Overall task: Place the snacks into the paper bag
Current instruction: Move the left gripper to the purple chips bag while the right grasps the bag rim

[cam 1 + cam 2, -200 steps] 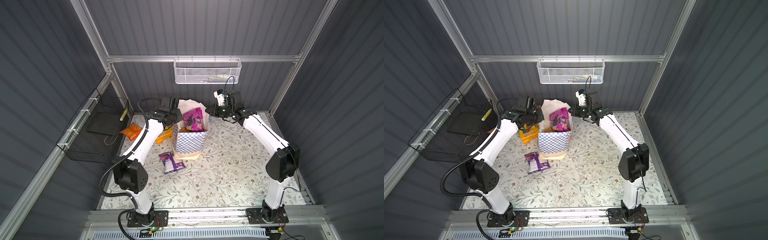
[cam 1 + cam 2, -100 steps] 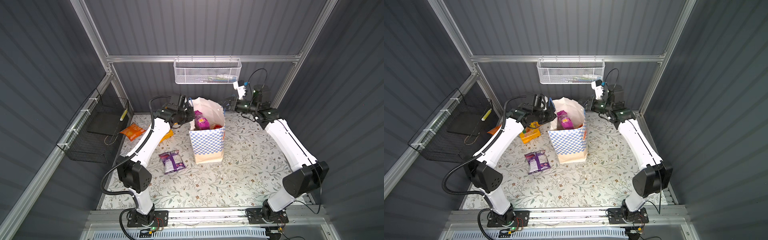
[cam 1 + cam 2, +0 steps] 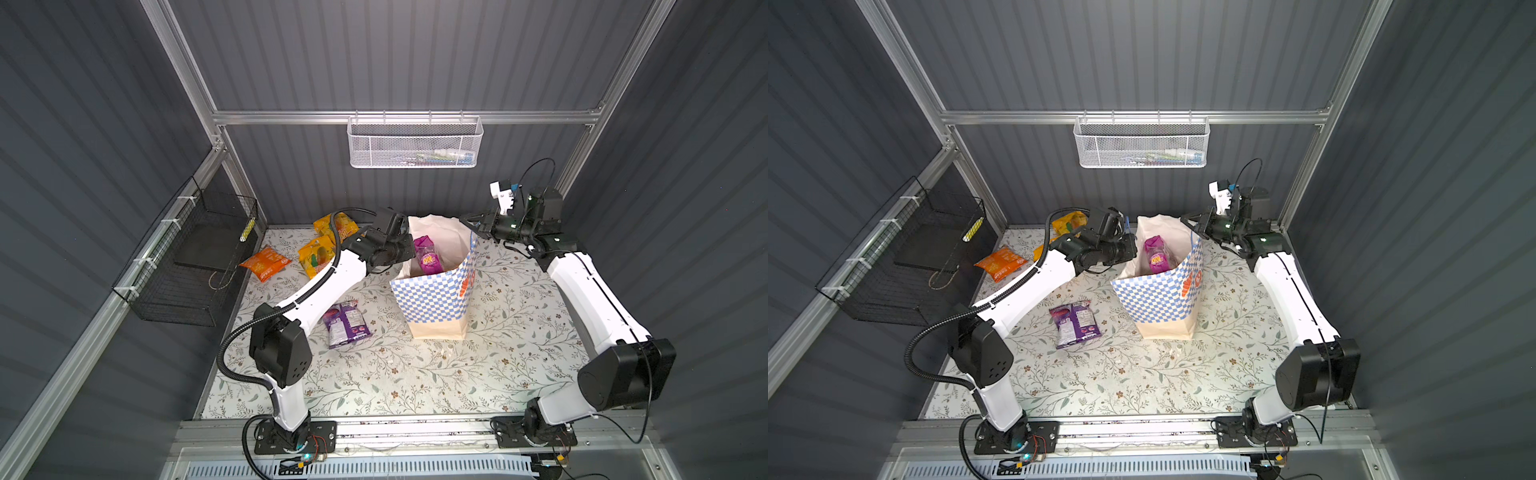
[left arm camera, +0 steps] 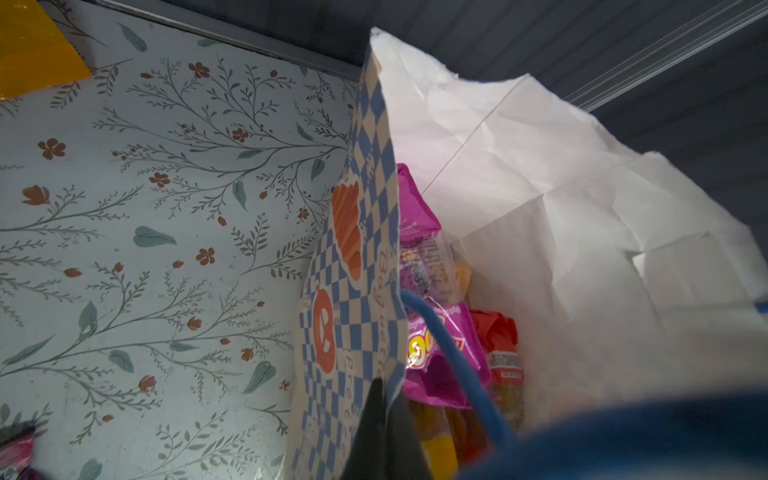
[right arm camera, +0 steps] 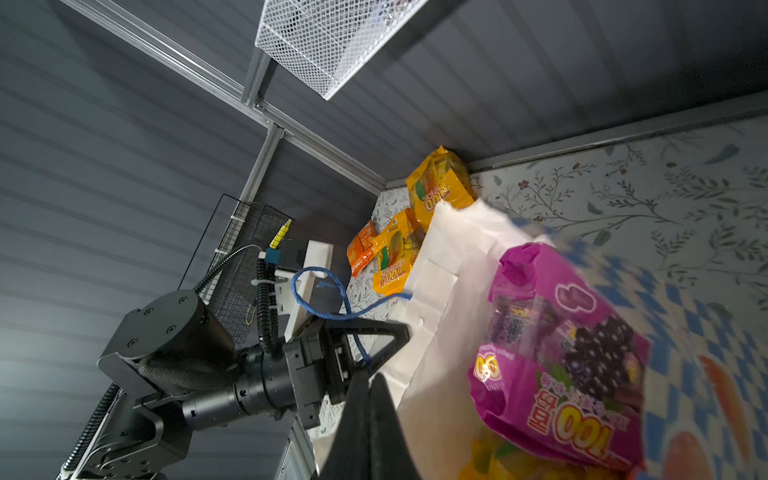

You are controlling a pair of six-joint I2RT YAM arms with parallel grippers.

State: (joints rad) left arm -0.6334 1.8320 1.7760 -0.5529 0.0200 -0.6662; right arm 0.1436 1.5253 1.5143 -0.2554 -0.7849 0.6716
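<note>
The checkered paper bag (image 3: 432,299) (image 3: 1154,299) stands upright mid-table, mouth open. My left gripper (image 3: 409,249) (image 3: 1133,249) (image 4: 384,386) is shut on its left rim. On the opposite rim my right gripper (image 3: 465,218) (image 3: 1185,220) (image 5: 370,378) is pinched shut. Inside the bag are a magenta "100" packet (image 3: 428,257) (image 4: 436,345) (image 5: 561,374) and a red packet (image 4: 498,336), with yellow below. On the table lie a purple packet (image 3: 347,324) (image 3: 1074,324), a small orange packet (image 3: 266,262) (image 3: 1000,264) and two yellow packets (image 3: 336,224) (image 3: 316,257) (image 5: 440,183).
A black wire basket (image 3: 187,266) hangs on the left wall beside the orange packet. A white mesh basket (image 3: 413,143) hangs on the back wall above the bag. The bag's blue cord handle (image 5: 324,291) loops over my left gripper.
Both arms have carried the bag to the right, from left of centre to the middle of the table. Both grippers kept their hold on its rims.
</note>
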